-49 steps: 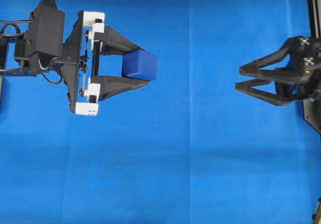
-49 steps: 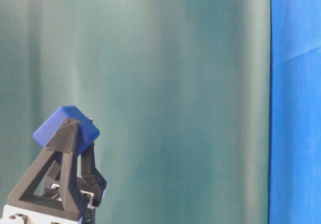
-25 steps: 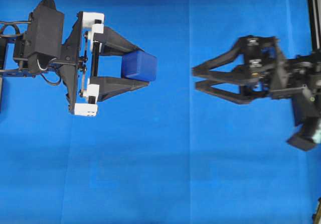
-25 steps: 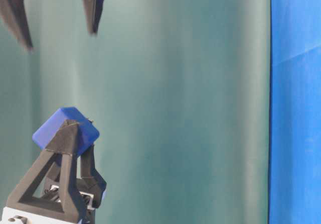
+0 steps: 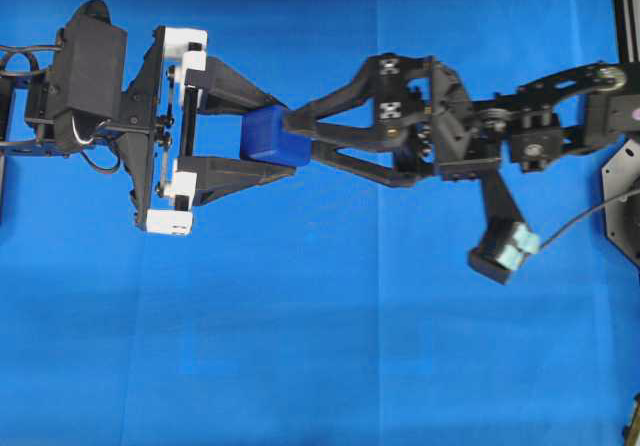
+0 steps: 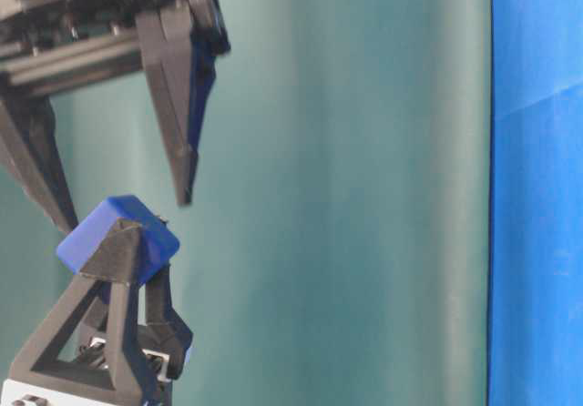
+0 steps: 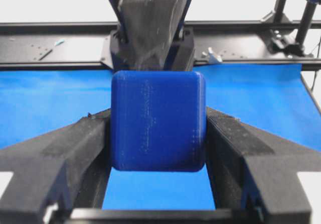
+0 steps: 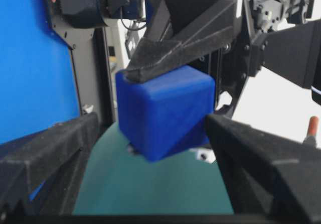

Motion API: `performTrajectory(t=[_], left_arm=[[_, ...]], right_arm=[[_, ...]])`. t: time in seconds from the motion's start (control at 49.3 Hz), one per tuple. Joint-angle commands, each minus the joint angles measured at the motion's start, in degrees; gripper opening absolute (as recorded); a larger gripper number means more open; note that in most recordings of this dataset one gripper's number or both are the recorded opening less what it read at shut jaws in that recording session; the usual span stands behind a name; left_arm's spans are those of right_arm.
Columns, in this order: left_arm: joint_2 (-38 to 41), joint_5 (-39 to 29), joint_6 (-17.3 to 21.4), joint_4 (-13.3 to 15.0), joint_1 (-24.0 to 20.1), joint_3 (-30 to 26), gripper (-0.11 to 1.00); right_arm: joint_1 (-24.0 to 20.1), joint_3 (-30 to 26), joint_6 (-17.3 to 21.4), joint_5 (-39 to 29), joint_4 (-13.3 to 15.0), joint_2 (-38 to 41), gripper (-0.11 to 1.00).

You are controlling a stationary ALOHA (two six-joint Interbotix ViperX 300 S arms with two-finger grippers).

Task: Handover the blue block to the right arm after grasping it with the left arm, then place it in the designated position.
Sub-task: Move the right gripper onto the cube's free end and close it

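Observation:
The blue block (image 5: 268, 136) hangs above the cloth, pinched between the two black fingers of my left gripper (image 5: 290, 134), which is shut on it. In the left wrist view the blue block (image 7: 158, 121) fills the gap between both fingers (image 7: 88, 143). My all-black right gripper (image 5: 302, 138) reaches in from the right, open, its fingertips straddling the block's far end. From the right wrist, the blue block (image 8: 165, 111) sits between the spread fingers (image 8: 251, 153), closer to the right one. At table level the right gripper (image 6: 127, 215) comes down around the blue block (image 6: 117, 228).
Blue cloth (image 5: 300, 346) covers the table below both arms. The right arm's wrist camera (image 5: 503, 251) juts out below its forearm. A black frame rail (image 5: 625, 26) runs along the right edge. A green backdrop (image 6: 364, 197) stands behind in the table-level view.
The right gripper has swept left from the right edge to the block, staying open. The left gripper and the block have held still.

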State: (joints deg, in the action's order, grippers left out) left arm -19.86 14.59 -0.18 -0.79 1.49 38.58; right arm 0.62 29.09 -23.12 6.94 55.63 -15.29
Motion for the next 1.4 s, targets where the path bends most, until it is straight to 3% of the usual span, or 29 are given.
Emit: performTrajectory(t=[0.0, 0.547, 0.629, 0.77, 1.379], left_arm=[[-1.0, 0.5, 0.0, 0.0, 0.2, -0.8, 0.46], [-0.8, 0.4, 0.0, 0.0, 0.2, -1.0, 0.46], [-0.8, 0.4, 0.0, 0.0, 0.1, -1.0, 0.46], [-0.7, 0.4, 0.0, 0.0, 0.1, -1.0, 0.46], [-0.7, -0.6, 0.1, 0.0, 0.2, -1.1, 0.46]], right_arm=[[0.0, -2.8, 0.2, 1.0, 0.8, 0.7, 0.96], [0.0, -4.7, 0.1, 0.9, 1.1, 2.3, 0.94], [0.0, -4.7, 0.3, 0.6, 1.1, 2.3, 0.86], [0.0, -5.1, 0.6, 0.3, 0.9, 2.0, 0.54], [0.0, -5.0, 0.7, -1.6, 0.9, 1.8, 0.55]])
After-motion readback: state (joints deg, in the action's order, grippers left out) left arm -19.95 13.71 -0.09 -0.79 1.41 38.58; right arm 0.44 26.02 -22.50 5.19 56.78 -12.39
